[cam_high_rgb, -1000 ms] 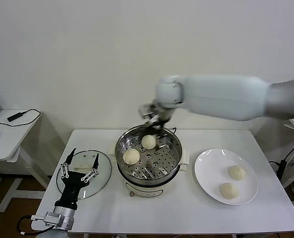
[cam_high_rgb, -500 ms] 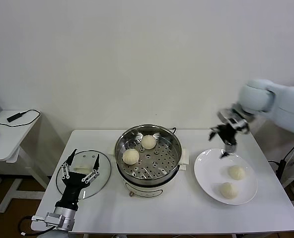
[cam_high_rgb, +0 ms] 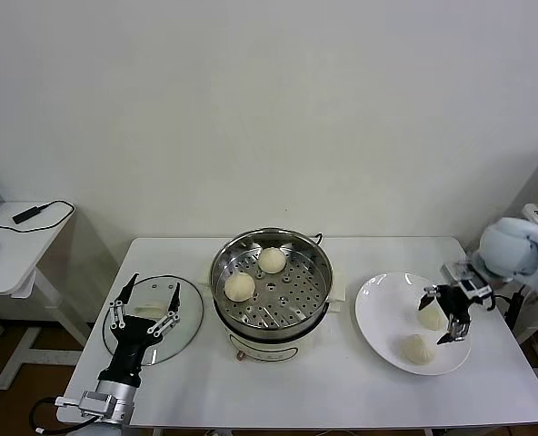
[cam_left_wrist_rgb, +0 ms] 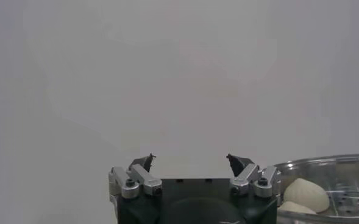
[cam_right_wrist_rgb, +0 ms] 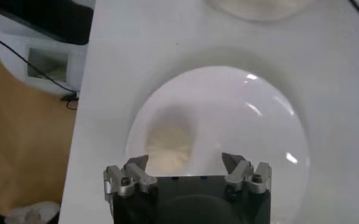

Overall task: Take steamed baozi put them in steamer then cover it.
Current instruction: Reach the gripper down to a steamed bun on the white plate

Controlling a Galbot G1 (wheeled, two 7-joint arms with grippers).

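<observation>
right jaws (cam_high_rgb: pixel 445 317) open | steamer (cam_high_rgb: pixel 316 300): two baozi | plate (cam_high_rgb: pixel 375 309): two baozi

Buns (cam_high_rgb: pixel 240 286): cream-white. Pot (cam_high_rgb: pixel 272 313): shiny silver, tray dotted with holes. Lid (cam_high_rgb: pixel 153 319): clear glass, white handle. Plate (cam_high_rgb: pixel 383 313): plain white.

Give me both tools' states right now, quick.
Left tool: open, empty, above the round clear glass lid.
Right tool: open, empty, over the flat white plate beside a small cream bun.
</observation>
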